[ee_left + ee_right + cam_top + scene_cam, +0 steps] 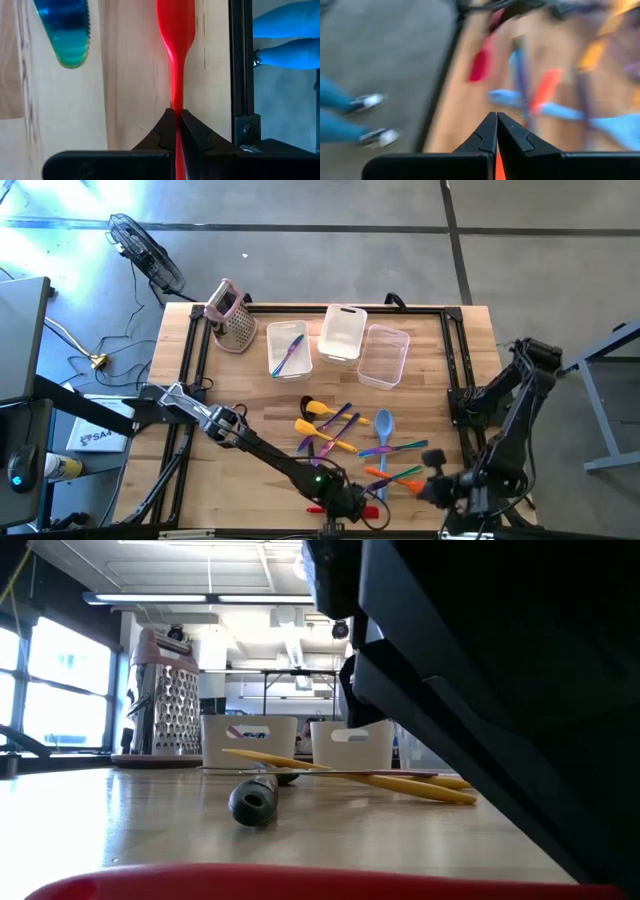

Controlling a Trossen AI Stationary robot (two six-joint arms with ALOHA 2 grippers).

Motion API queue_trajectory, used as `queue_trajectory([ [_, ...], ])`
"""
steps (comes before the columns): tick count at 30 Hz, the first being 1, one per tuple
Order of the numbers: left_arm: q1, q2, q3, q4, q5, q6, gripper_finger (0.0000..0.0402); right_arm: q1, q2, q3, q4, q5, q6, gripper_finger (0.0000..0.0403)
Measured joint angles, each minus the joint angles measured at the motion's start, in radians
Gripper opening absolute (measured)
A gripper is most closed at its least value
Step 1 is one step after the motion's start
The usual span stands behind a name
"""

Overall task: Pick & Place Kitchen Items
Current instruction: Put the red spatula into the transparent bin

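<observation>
Sorting barely begun: one utensil gripped, most still loose

On the wooden worktop [200, 480] stand three rectangular plastic tubs [340, 335]; only one holds a utensil. Roughly ten slim coloured utensils [345, 435] lie scattered near the front edge. The left tool [178, 122] is clamped on a red spatula [176, 30]; the right tool [496, 125] is shut, empty, above an orange utensil [497, 167].

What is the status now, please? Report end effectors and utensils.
Left end effector shut on red utensil at table's near edge. Right end effector shut, empty, above orange utensil. Blue-green utensil lies alongside, apart.
</observation>
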Motion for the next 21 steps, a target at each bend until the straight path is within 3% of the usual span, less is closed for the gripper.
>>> queue_trajectory([
  [4, -0.002, -0.010, 0.000, -0.007, -0.028, 0.020, 0.0000, -0.038, 0.036, 0.000, 0.131, -0.178, 0.059, 0.0007],
  [7, -0.008, -0.011, 0.000, -0.008, -0.073, 0.027, 0.0000, -0.047, 0.048, 0.000, 0.162, -0.237, 0.109, 0.0024],
  [12, -0.010, -0.019, -0.001, -0.010, -0.108, 0.035, 0.0000, -0.047, 0.055, 0.000, 0.210, -0.243, 0.154, 0.0090],
  [18, -0.011, -0.019, -0.001, -0.010, -0.119, 0.049, 0.0000, -0.059, 0.066, 0.000, 0.217, -0.120, 0.172, 0.0198],
  [21, -0.011, -0.019, -0.001, -0.010, -0.119, 0.050, 0.0000, -0.098, 0.111, 0.000, 0.252, -0.150, 0.237, 0.0239],
])
